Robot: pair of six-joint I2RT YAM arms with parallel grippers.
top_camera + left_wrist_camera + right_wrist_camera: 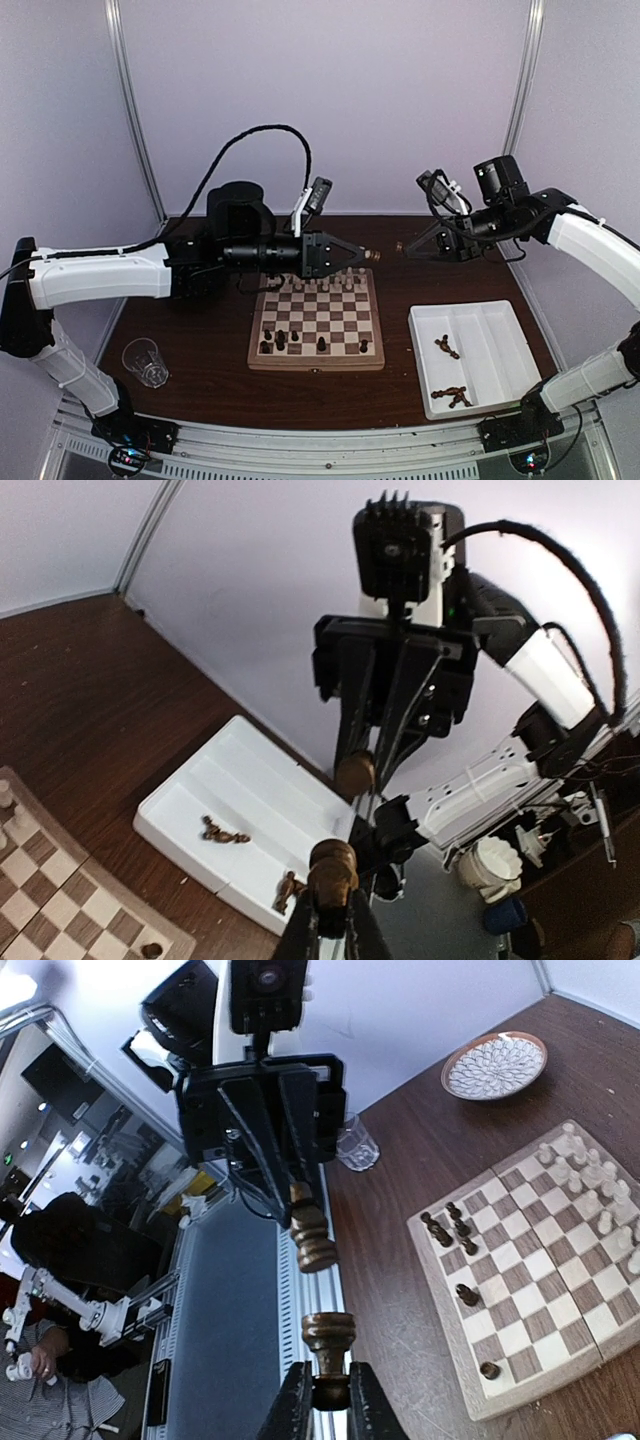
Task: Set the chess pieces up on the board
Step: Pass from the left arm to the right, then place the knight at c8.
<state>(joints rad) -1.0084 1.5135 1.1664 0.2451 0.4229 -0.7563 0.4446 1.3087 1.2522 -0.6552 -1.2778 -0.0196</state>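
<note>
**Two dark pieces held tip to tip over the board**

Your left gripper (pixel 362 256) was clamped on the first dark piece (pixel 331 872). Your right gripper (pixel 410 247) was closed around the second dark piece (pixel 328 1342). The two tips faced each other in the air, near but apart, by the far right corner of the board (pixel 315 361). On the board, cream pieces (pixel 322 285) lined the far rows and a few dark chessmen (pixel 281 340) stood on your near side. Loose dark pieces (pixel 447 347) lay in the white tray (pixel 495 335), right of the board.

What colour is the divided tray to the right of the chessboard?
White. The tray shows best in the top external view.
</note>
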